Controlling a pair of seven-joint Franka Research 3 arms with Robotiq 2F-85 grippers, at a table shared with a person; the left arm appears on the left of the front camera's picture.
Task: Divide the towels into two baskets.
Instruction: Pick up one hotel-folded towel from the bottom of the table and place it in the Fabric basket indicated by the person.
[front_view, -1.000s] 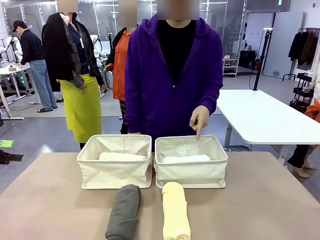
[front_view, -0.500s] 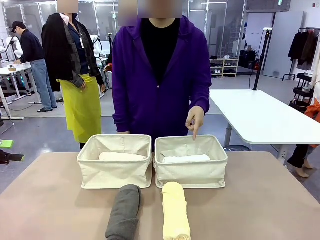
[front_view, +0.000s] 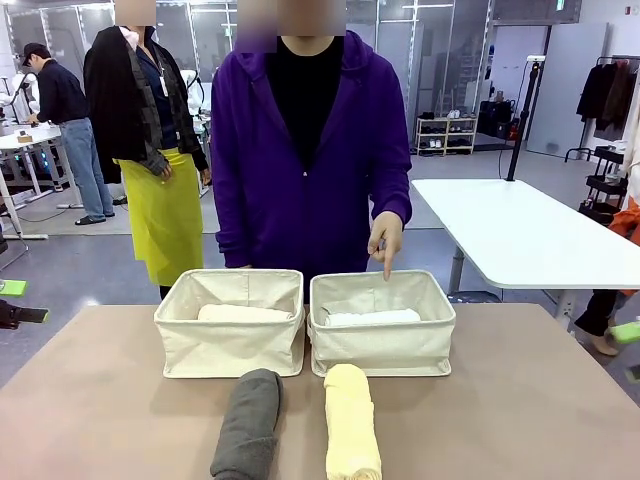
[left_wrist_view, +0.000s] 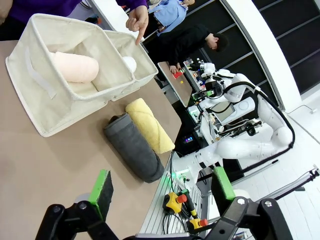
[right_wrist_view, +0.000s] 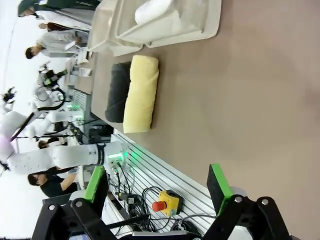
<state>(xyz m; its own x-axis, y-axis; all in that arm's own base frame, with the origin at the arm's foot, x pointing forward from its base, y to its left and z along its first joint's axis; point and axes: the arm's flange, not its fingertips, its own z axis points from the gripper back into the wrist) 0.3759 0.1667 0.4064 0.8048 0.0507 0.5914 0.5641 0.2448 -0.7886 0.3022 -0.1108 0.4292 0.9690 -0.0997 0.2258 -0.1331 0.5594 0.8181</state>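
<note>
front view: hand (front_view: 386, 238) points down at right basket (front_view: 385, 350); grey towel (front_view: 247, 425), yellow towel (front_view: 351, 435) on table (front_view: 540, 410). left claw (left_wrist_view: 162, 187), right claw (right_wrist_view: 157, 182) spread, empty

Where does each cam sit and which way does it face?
Front: robot's side of table, facing person's hand pointing at right cream canvas basket.
Left wrist: behind open left pincer, looking at rolled dark grey terry towel.
Right wrist: behind open right pincer, looking at rolled pale yellow terry towel.
Shared: both wrist views show both towels.
</note>
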